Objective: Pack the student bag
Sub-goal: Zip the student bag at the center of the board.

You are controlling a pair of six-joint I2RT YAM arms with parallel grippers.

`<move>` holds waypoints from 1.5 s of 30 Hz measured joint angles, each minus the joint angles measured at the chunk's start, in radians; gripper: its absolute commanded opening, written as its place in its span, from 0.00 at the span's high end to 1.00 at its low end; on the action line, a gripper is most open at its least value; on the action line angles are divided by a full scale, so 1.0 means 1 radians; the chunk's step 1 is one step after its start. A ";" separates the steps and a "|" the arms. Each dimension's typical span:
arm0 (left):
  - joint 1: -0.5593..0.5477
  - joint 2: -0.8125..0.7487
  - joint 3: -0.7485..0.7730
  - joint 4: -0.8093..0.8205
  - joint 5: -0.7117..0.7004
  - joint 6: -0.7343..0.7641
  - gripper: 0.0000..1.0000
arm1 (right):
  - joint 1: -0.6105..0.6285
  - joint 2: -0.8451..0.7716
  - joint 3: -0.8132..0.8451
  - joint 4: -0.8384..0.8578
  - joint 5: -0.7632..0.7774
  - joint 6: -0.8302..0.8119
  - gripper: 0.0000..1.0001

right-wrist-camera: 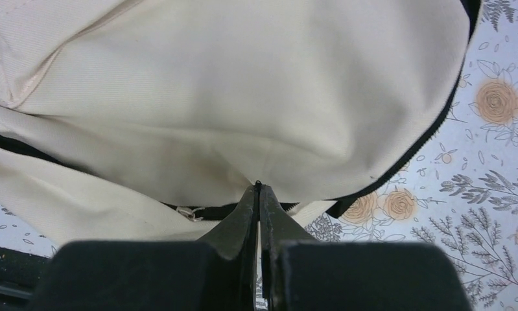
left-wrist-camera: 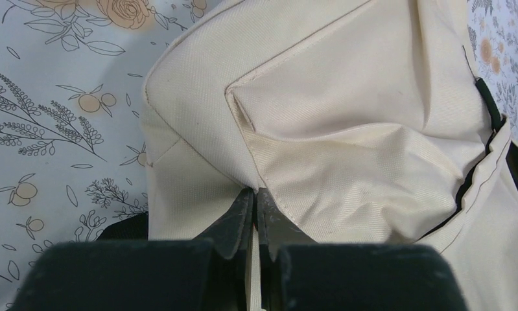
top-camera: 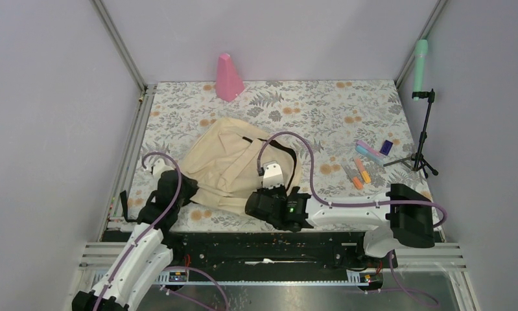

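The student bag (top-camera: 227, 162) is a large beige backpack with black straps, lying on the flowered mat left of centre. My left gripper (top-camera: 178, 184) is at its near left corner. In the left wrist view this gripper (left-wrist-camera: 256, 192) is shut, pinching a fold of the bag's beige fabric (left-wrist-camera: 347, 116). My right gripper (top-camera: 261, 199) is at the bag's near right edge. In the right wrist view it (right-wrist-camera: 259, 188) is shut on the bag's edge (right-wrist-camera: 230, 97) by the black zipper line (right-wrist-camera: 399, 172). A silver zipper pull (right-wrist-camera: 188, 212) lies just left of the jaws.
Orange highlighters (top-camera: 360, 175), light blue and pink pens (top-camera: 370, 153) and a small purple item (top-camera: 386, 147) lie on the mat to the right. A pink cone (top-camera: 229, 78) stands at the back. A black tripod (top-camera: 424, 139) with a green microphone stands at the right edge.
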 measured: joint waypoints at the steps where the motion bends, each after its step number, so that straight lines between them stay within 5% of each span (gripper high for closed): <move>1: 0.006 0.000 0.000 0.002 0.005 0.002 1.00 | 0.000 -0.008 -0.003 -0.005 0.003 0.000 1.00; 29: 0.231 0.021 0.036 0.006 0.188 0.072 1.00 | -0.071 -0.264 -0.135 -0.097 0.070 0.059 1.00; 34: 0.207 0.006 0.078 -0.011 0.185 0.143 0.48 | -0.091 -0.336 -0.164 -0.035 0.055 -0.029 1.00; 36: 0.166 -0.008 0.097 -0.012 0.161 0.171 0.37 | -0.092 -0.377 -0.187 0.003 0.037 -0.079 1.00; 39: 0.048 -0.018 0.138 -0.020 0.109 0.209 0.29 | -0.093 -0.427 -0.206 0.060 0.009 -0.152 1.00; 45: -0.233 0.021 0.277 -0.019 0.044 0.341 0.30 | -0.095 -0.441 -0.207 0.111 -0.021 -0.219 1.00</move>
